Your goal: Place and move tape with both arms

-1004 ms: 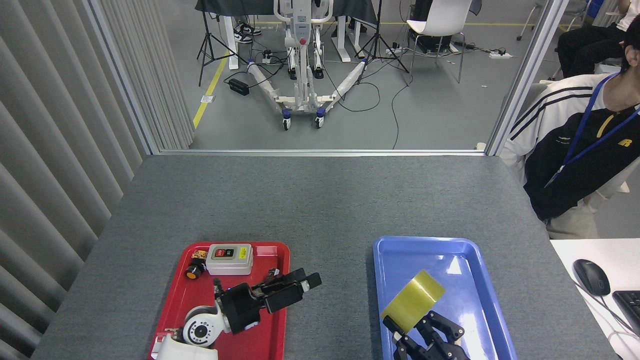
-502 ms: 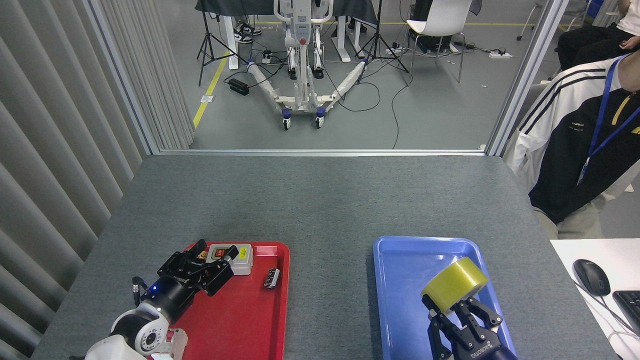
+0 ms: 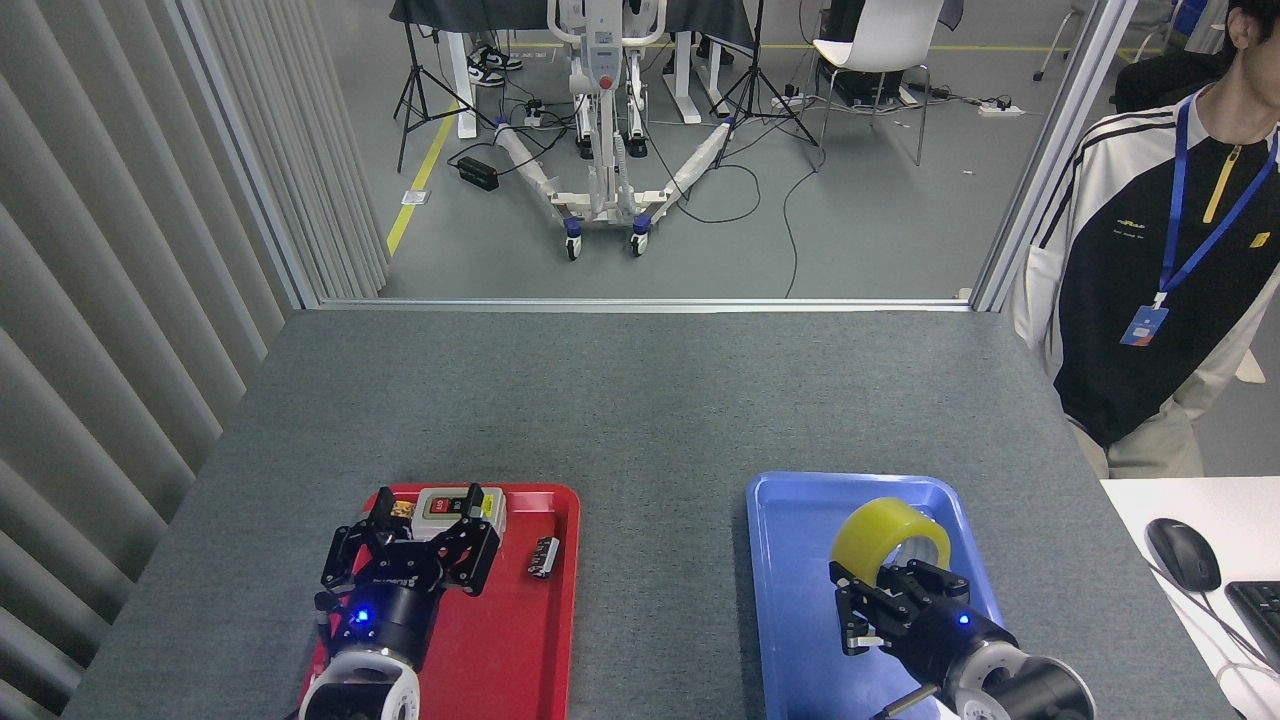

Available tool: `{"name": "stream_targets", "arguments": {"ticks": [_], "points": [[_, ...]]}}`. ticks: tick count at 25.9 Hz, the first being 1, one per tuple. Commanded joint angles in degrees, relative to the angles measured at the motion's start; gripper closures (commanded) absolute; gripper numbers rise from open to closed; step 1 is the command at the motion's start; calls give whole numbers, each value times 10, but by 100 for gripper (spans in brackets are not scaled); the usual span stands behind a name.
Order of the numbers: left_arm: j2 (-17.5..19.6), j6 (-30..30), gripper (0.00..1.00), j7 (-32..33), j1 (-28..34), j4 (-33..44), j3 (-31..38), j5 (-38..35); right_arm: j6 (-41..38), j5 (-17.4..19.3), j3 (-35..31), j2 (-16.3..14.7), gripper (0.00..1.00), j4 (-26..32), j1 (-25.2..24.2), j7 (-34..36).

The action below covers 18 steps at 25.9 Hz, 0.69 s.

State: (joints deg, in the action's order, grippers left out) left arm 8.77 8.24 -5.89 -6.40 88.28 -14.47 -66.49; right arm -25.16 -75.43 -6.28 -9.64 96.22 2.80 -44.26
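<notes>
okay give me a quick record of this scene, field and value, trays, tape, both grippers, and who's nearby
table: grey table
red tray: near left; grey switch box, small black part
blue tray: near right
tape: yellow roll over blue tray, in right gripper's fingers
left gripper: open, over red tray
right gripper: shut on tape
person: beside table's right edge, blue lanyard

Two trays are lying side by side near the table's (image 3: 640, 400) front edge: the left tray (image 3: 560, 600) is holding a switch box (image 3: 460, 506) at its back, with the left gripper (image 3: 420, 535) hanging just before it; the right tray (image 3: 790, 600) is carrying the tape (image 3: 880, 535) and the right gripper (image 3: 890, 590) in front of it. A person (image 3: 1150, 270) is standing beyond the table's right side.
</notes>
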Motion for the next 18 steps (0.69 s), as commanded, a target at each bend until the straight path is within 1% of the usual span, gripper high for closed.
{"name": "stream_targets", "arguments": {"ticks": [1,4,8,9,11,12,13,14,15,16,18], "points": [[-16,-25,1,-1,3,8,-11,-1,37,46,12,-2,100,-22,14,-93],[-20,-28,1,-1,7,14,-11,0,71,73,14,2,100,-58,37,-103],[-28,-28,1,-6,24,18,-6,0,113,84,14,1,100,-74,48,-99],[-32,-28,1,-7,24,17,-7,0,127,83,14,1,95,-77,48,-97],[-36,-28,1,-7,24,13,-6,0,148,83,14,2,80,-85,48,-96],[-36,-25,1,-7,25,14,-4,0,154,81,14,6,69,-88,48,-95],[-36,-24,0,-5,27,16,2,0,158,79,14,8,53,-88,48,-95],[-36,-24,1,-2,30,18,13,0,158,78,14,8,34,-88,48,-95],[-36,-25,1,-2,37,19,30,0,158,79,14,7,5,-88,48,-94],[-36,-27,1,-2,41,19,41,0,158,82,14,4,0,-88,48,-93],[-36,-28,1,-1,44,19,52,0,158,84,14,1,0,-89,48,-70]]}}
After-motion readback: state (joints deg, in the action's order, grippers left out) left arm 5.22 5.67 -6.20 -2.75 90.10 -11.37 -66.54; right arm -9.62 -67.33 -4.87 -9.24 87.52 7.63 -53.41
